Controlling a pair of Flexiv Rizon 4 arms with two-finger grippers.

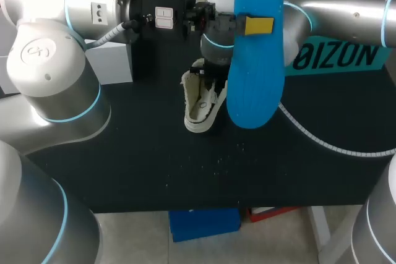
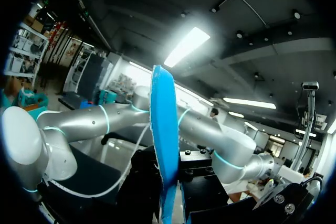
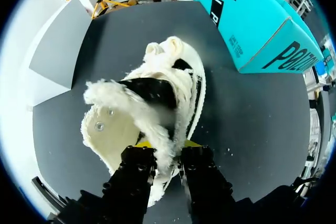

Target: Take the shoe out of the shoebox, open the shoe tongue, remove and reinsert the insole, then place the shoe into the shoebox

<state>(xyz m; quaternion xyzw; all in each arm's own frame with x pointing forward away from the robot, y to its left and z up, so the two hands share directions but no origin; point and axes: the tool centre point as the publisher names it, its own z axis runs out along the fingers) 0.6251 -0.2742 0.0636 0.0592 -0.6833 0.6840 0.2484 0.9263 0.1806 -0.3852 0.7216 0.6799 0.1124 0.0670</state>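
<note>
A white fleece-lined shoe [image 1: 201, 106] lies on the black table [image 1: 154, 165], its opening turned up and its tongue pulled back. My right gripper [image 1: 211, 81] is letting go of it. In the right wrist view the fingers straddle the shoe's [image 3: 157, 93] fleecy side wall, and my right gripper [image 3: 170, 148] is starting to open. High above the table my left gripper [image 1: 247, 24] holds the blue insole [image 1: 255, 72] upright. The left wrist view shows the insole [image 2: 164, 145] edge-on, rising from between the fingers of my left gripper [image 2: 169, 203]. The teal shoebox [image 1: 337, 57] stands at the back right.
A grey-white box [image 1: 111, 60] stands at the back left of the table, ahead and to one side of the shoe [image 3: 58, 51] in the right wrist view. A white ribbed cable [image 1: 322, 140] trails across the right side of the table.
</note>
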